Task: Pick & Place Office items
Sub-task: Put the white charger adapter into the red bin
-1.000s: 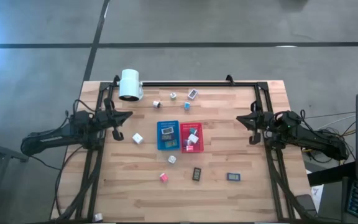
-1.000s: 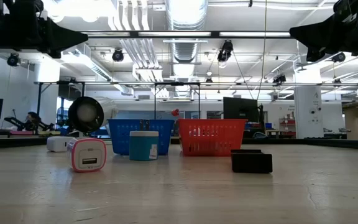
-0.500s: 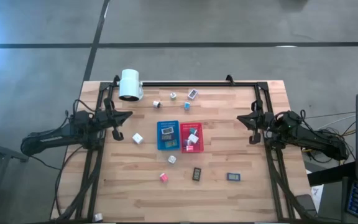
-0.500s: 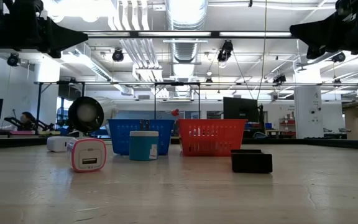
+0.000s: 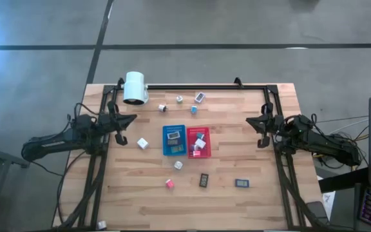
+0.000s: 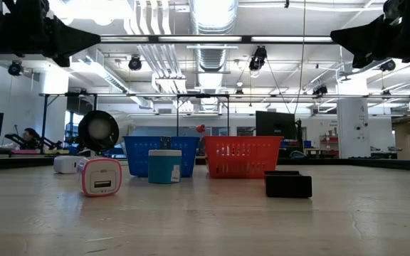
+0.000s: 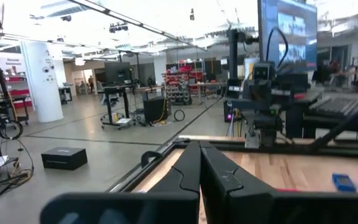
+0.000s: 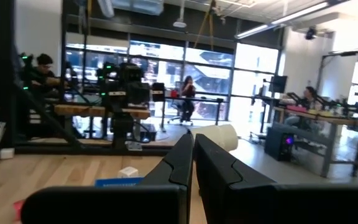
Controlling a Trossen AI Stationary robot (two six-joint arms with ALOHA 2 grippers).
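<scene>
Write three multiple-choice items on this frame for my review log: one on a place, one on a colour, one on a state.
1. Where is the white cylinder?
A. the table's far left corner
B. inside the red tray
C. between the two trays

2. What colour is the tray left of the red tray?
A. green
B. blue
C. yellow

3. How are the left gripper and right gripper?
A. both shut, holding nothing
B. both open
C. each holding a cube

Key: 1 A, it lies by the frame's corner; 2 B, the blue tray touches it; 3 A, both wrist views show jaws together.
</scene>
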